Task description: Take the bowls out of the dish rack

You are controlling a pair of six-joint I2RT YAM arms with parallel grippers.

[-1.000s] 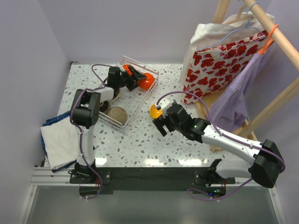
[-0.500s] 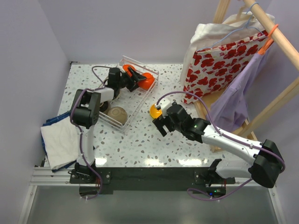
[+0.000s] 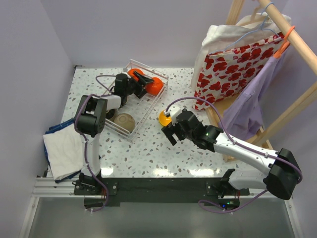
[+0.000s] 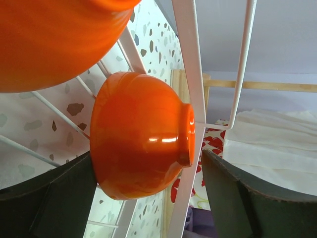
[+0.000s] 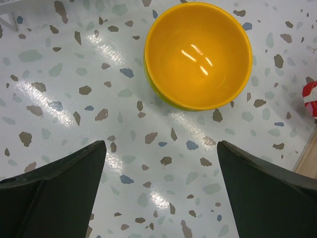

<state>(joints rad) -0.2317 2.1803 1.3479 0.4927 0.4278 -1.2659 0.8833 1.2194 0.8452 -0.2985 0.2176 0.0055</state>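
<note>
Left gripper (image 3: 146,83) shifts slightly in the dish rack (image 3: 148,67), astride an orange bowl (image 4: 143,148), grip unclear; right gripper (image 5: 161,144) hangs released, yellow bowl (image 5: 198,54) out.

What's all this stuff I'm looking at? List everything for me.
table: one, white speckled, under everything
dish rack: one, white wire, far left part of the table
orange-red bowls: two, far end of the rack
tan bowl: one, near end of the rack
yellow-orange bowl: one, on the table right of the rack
white cloth: one, table's left edge
blue cloth: one, beside the white cloth
clothes rack: one, wooden, right side
flowered bag: one, red and white, on the clothes rack
left gripper: black, jaws astride one orange-red bowl, grip unclear
right gripper: black, open, near the yellow-orange bowl
</note>
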